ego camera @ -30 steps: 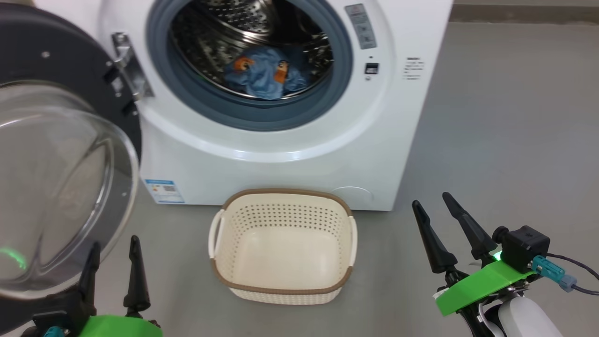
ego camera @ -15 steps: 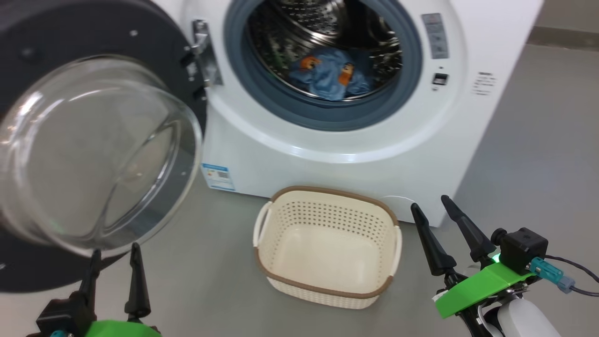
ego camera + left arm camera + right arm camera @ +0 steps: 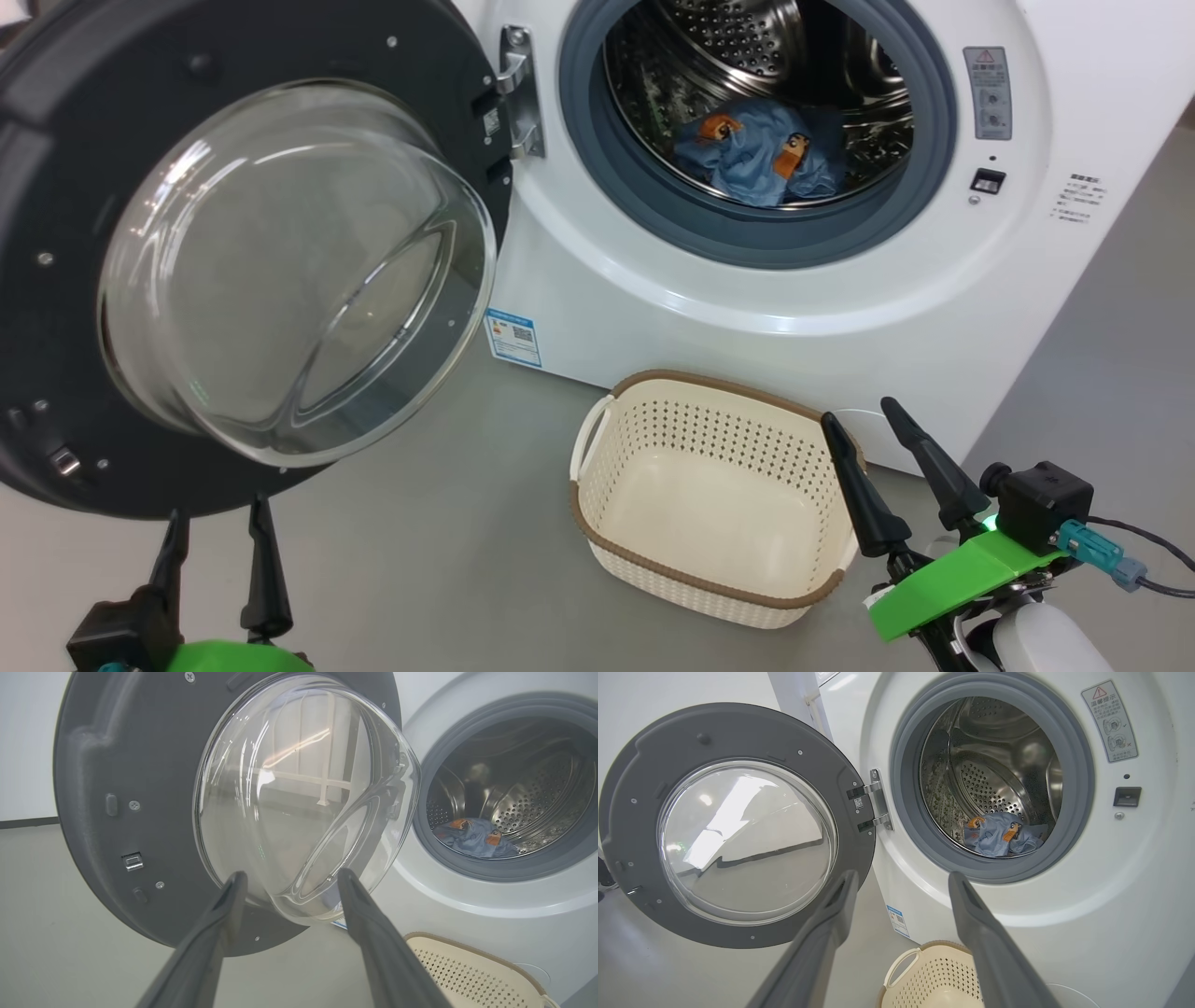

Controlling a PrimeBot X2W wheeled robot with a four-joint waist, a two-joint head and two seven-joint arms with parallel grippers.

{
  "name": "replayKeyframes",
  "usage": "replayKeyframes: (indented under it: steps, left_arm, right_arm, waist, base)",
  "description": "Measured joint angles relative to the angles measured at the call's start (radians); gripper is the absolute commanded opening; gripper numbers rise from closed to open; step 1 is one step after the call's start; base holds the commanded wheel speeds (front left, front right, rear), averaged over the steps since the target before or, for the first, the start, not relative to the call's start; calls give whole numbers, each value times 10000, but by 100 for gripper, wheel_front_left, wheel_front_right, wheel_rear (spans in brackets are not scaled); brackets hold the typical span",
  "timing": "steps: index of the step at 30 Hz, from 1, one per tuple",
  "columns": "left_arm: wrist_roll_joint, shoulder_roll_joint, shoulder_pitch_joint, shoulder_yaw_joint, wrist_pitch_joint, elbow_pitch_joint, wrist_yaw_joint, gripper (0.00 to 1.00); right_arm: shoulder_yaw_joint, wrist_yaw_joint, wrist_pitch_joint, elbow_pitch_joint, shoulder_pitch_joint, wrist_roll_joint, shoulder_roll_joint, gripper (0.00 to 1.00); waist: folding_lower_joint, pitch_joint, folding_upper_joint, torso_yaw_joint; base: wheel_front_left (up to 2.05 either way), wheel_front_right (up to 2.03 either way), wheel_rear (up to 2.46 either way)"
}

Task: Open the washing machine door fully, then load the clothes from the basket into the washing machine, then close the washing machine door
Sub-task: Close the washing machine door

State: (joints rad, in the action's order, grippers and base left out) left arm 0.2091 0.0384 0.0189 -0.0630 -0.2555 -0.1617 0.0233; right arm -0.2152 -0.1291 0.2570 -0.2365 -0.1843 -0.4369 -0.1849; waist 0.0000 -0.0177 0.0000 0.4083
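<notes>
The white washing machine [image 3: 747,308] stands ahead with its round black-rimmed door [image 3: 56,233] swung wide open to the left, glass bowl facing me. Blue clothes [image 3: 761,163] with orange patches lie inside the steel drum, also seen as clothes [image 3: 1001,833] and clothes [image 3: 474,837]. The cream basket [image 3: 607,541] sits on the floor before the machine with nothing in it. My left gripper [image 3: 215,527] is open just below the door's lower edge; the left gripper [image 3: 289,879] frames the glass bowl. My right gripper [image 3: 864,429] is open over the basket's right rim, holding nothing.
Grey floor [image 3: 420,560] stretches between door and basket. A blue label [image 3: 513,338] marks the machine's lower left front. The metal hinge [image 3: 518,89] joins door and machine. A pale wall [image 3: 23,742] stands behind the door.
The whole head view has shifted right, so the camera has turned left toward the door. Both grippers stay open and keep their places in the picture.
</notes>
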Motion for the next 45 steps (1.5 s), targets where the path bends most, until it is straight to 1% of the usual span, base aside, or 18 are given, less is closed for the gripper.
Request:
replayKeyframes:
  steps: [9,22,34,35,36,37,38,39,40,42,45]
  left_arm:
    - [92,-2,-1,4,0,-6,0,100]
    - [92,-4,-1,13,0,4,0,100]
    - [96,-6,-7,25,0,10,0,100]
    - [96,-6,-8,25,0,12,-2,97]
    - [96,-6,-12,23,0,17,-2,78]
    - [104,-6,-21,23,0,29,-12,50]
    - [127,-6,-29,21,0,44,-13,39]
    - [159,-6,-29,21,0,52,-15,7]
    - [167,-4,-30,19,0,75,-21,0]
    - [167,4,-30,13,0,157,-31,0]
    - [171,73,-27,-31,0,320,-163,0]
  right_arm:
    - [-2,0,0,-4,1,-2,-4,100]
    - [-38,0,0,-17,1,-15,-25,100]
    - [-36,0,0,-21,1,-50,-25,100]
    - [-36,0,0,-21,1,-50,-25,100]
    - [-36,0,0,-21,1,-52,-25,100]
    - [-36,0,0,-21,1,-54,-25,100]
    - [-36,0,0,-21,1,-54,-25,100]
    - [-36,0,0,-23,1,-54,-25,100]
    - [-36,0,0,-23,2,-54,-25,100]
    - [-35,0,0,-23,2,-54,-23,100]
    - [-25,0,0,-23,4,-54,-21,100]
  waist:
    - [0,50,0,160]
    - [-1,3,0,46]
    - [0,102,0,79]
    - [-1,105,0,82]
    - [0,103,0,83]
    - [0,101,0,84]
    - [0,97,0,86]
    - [0,96,0,87]
    - [0,96,0,88]
    - [0,97,0,90]
    - [0,110,0,98]
  base:
    - [0,0,0]
    - [0,0,0]
    - [0,0,0]
    - [0,0,0]
    - [0,0,0]
    - [0,0,0]
    - [0,0,0]
    - [0,0,0]
    - [0,0,0]
    - [0,0,0]
    - [0,0,0]
